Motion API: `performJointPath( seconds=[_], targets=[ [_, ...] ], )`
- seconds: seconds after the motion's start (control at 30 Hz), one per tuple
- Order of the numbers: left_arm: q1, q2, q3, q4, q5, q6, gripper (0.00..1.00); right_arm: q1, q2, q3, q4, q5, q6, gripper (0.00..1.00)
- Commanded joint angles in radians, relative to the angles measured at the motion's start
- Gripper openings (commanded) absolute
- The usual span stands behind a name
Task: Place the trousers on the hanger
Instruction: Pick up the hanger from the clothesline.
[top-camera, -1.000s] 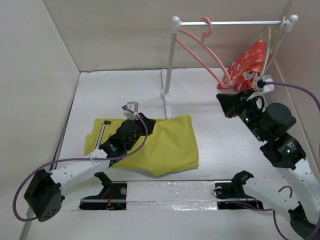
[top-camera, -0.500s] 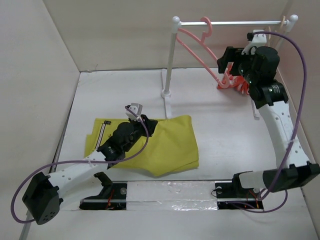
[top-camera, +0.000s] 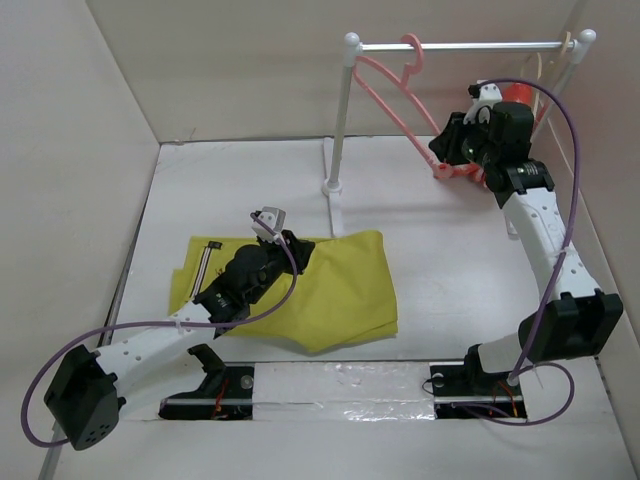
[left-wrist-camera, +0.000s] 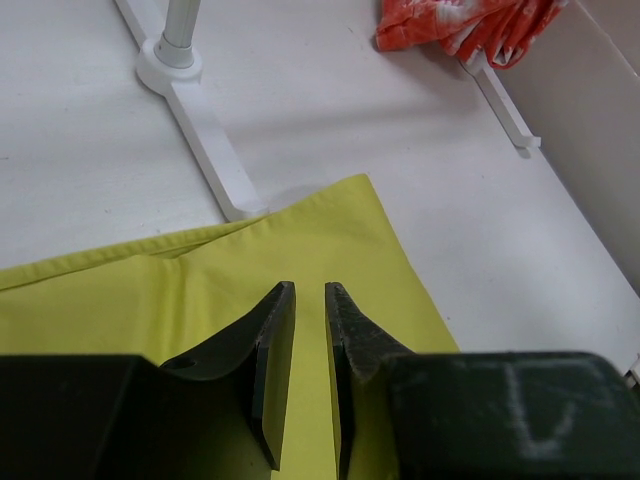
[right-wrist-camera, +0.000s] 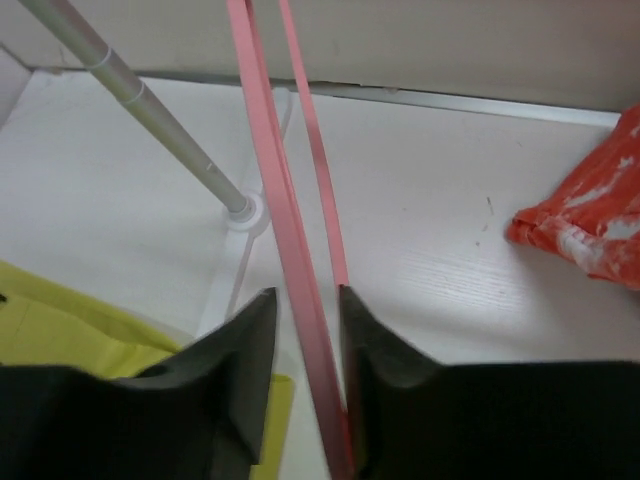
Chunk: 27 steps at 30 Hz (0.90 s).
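We record a white bench (top-camera: 450, 270) carrying the trousers (top-camera: 340, 290), which lie flat and folded at its near left, one corner just beside the rack's foot. The rack (top-camera: 340, 110) stands at the rear, and the hanger (right-wrist-camera: 272, 170) hangs tilted from its rail by the hook. A red garment (right-wrist-camera: 590, 215) shows at the rack's right end. The right pincer (right-wrist-camera: 305, 292) is raised to the hanger, fingers slightly parted astride its upper arm, with a gap visible beside it. The left pincer (left-wrist-camera: 308, 290) sits low over the trousers, fingers narrowly parted, gripping nothing.
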Motion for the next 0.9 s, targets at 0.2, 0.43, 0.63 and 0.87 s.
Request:
performJointPath(
  seconds=[0.2,0.43,0.63,0.87],
  targets=[
    [-0.002,-0.008,-0.003,0.044,-0.009,0.008,0.16,0.025,-0.045,0.015,0.147,-0.06,0.034,0.0],
    [-0.002,0.023,-0.005,0.064,-0.021,-0.002,0.28,0.088,-0.169,-0.027,0.171,0.113,0.045,0.0],
    [-0.002,0.084,0.0,0.104,-0.007,0.001,0.37,0.097,-0.215,-0.1,0.108,0.172,0.045,0.0],
    [-0.002,0.086,0.084,0.066,0.074,-0.025,0.43,0.116,-0.303,-0.298,0.134,0.208,0.067,0.0]
  ],
)
